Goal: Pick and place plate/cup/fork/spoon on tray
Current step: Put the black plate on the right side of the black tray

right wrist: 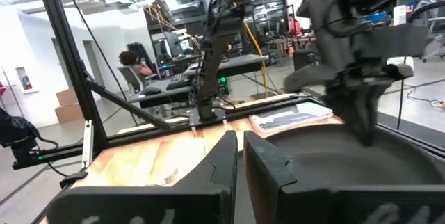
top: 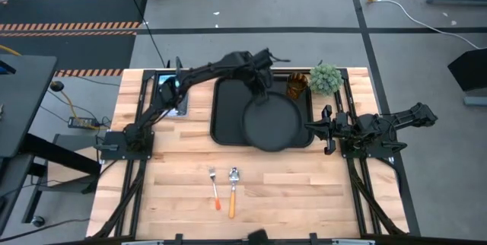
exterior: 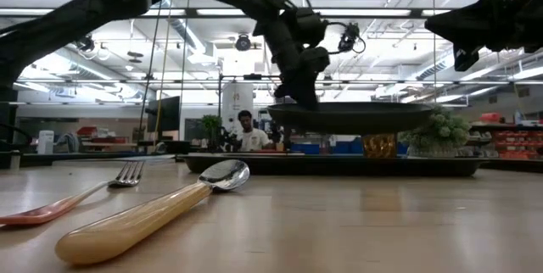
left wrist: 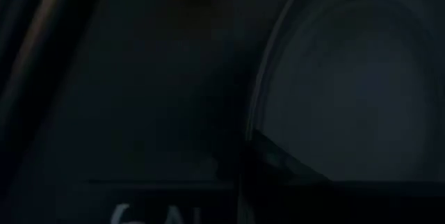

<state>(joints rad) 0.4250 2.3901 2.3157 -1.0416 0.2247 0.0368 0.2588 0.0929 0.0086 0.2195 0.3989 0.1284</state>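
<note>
The round black plate hangs over the black tray, held by my left gripper at its far rim. In the low view the plate is level, clear above the tray. The amber cup stands at the tray's far right corner. The fork and the spoon lie side by side on the table near the front, handles toward the near edge. My right gripper is shut and empty, just off the tray's right edge. My left gripper holds the plate by its far rim, pinched between the two fingers. The fingers come from above, pointing down. The plate is lifted clear of the tray and sits about level; its rim curve shows in the left wrist view.
A fuzzy green plant ball stands by the cup at the far right. A flat device lies left of the tray. Bare wood lies around the fork and spoon. A person sits in the room beyond the table.
</note>
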